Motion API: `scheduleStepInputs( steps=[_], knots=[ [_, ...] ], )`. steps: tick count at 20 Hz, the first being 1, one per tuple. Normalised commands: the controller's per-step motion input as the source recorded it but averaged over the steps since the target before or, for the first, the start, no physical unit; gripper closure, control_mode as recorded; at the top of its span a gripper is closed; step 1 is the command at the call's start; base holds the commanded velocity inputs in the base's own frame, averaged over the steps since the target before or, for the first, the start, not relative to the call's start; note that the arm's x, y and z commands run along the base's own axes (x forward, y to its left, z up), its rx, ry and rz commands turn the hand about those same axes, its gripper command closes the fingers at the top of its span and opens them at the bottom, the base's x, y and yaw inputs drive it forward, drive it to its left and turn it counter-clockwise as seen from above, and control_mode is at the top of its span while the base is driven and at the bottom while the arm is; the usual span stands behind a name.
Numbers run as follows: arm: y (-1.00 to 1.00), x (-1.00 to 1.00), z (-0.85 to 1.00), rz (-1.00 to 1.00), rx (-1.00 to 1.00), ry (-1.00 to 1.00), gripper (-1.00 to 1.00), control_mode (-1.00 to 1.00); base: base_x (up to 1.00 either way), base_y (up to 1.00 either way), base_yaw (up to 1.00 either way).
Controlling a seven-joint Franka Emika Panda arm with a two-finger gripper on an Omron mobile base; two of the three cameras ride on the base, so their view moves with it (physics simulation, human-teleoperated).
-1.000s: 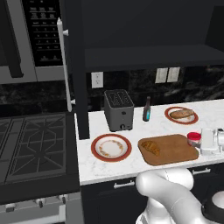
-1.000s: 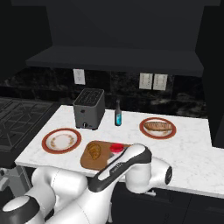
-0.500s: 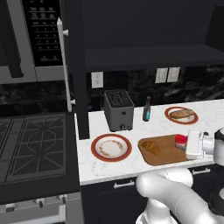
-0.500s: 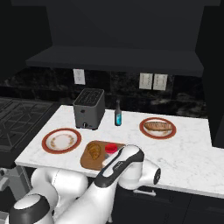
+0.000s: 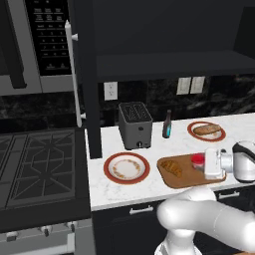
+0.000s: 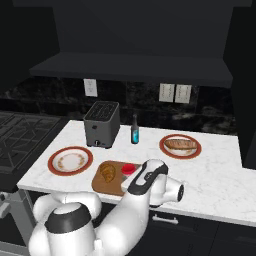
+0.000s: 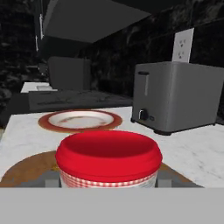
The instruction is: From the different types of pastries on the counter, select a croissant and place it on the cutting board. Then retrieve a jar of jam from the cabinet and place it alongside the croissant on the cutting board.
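The croissant (image 5: 171, 168) (image 6: 106, 172) lies on the left half of the wooden cutting board (image 5: 182, 181) (image 6: 107, 186) on the white counter (image 5: 149, 184). My gripper (image 5: 203, 163) (image 6: 132, 173) is shut on the jar of jam (image 5: 198, 160) (image 6: 128, 169) (image 7: 108, 152), holding it upright at the board's right part, just right of the croissant. I cannot tell whether the jar rests on the board. The oblong pastry (image 5: 206, 129) (image 6: 180, 144) lies on a red-rimmed plate at the back right. Above, the dark cabinet (image 5: 164, 55) has its shelf in view.
An empty red-rimmed plate (image 5: 126, 167) (image 6: 70, 160) (image 7: 78, 119) sits left of the board. Behind stand a grey toaster (image 5: 135, 124) (image 6: 102, 124) (image 7: 175, 96) and a dark bottle (image 5: 167, 124) (image 6: 134, 129). A stove (image 5: 40, 164) borders the counter's left end.
My gripper has carried the jar leftward, from near the board's right edge to the board's right part beside the croissant. The croissant and plates have not moved.
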Motion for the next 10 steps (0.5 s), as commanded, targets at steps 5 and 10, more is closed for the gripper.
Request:
scheduleStepInputs(
  steps=[5,10],
  knots=[
    [0.00,0.26,-0.39,0.05,0.00,0.01,1.00,-1.00,0.00,0.00,0.00],
    [-0.11,0.18,-0.12,0.03,0.01,0.00,1.00,-1.00,0.00,0.00,0.00]
  ],
)
